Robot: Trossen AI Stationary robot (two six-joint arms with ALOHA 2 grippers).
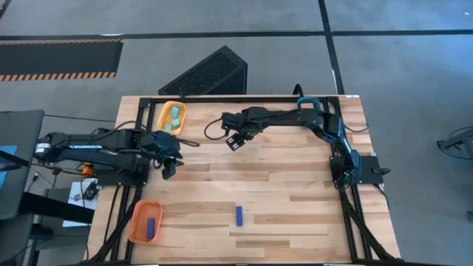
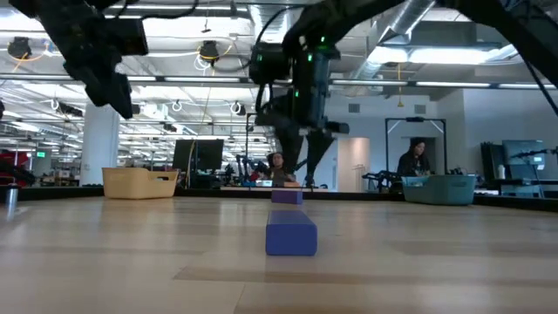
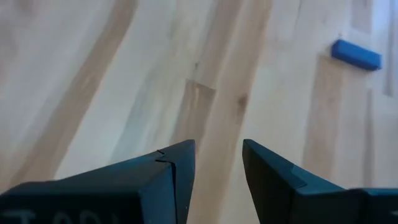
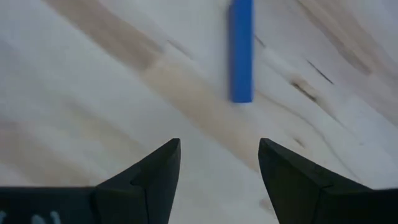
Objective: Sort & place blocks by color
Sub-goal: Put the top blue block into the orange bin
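A dark blue bar (image 1: 239, 214) lies flat on the wooden table near the front middle; it also shows in the low view (image 2: 290, 235). My right gripper (image 1: 235, 139) hangs open and empty above the table's far middle, and its wrist view shows the bar (image 4: 241, 50) ahead of the open fingers (image 4: 219, 162). My left gripper (image 1: 168, 159) is open and empty above the table's left side; the bar shows far off in its wrist view (image 3: 356, 54). Another blue bar (image 1: 150, 227) lies in the orange tray (image 1: 137, 216). Cyan pieces (image 1: 174, 118) lie in the yellow-orange tray (image 1: 164, 111).
The orange tray sits at the front left corner and the yellow-orange tray at the far left. A dark slatted box (image 1: 211, 72) stands behind the table's far edge. People and benches show in the room beyond the table (image 2: 417, 161).
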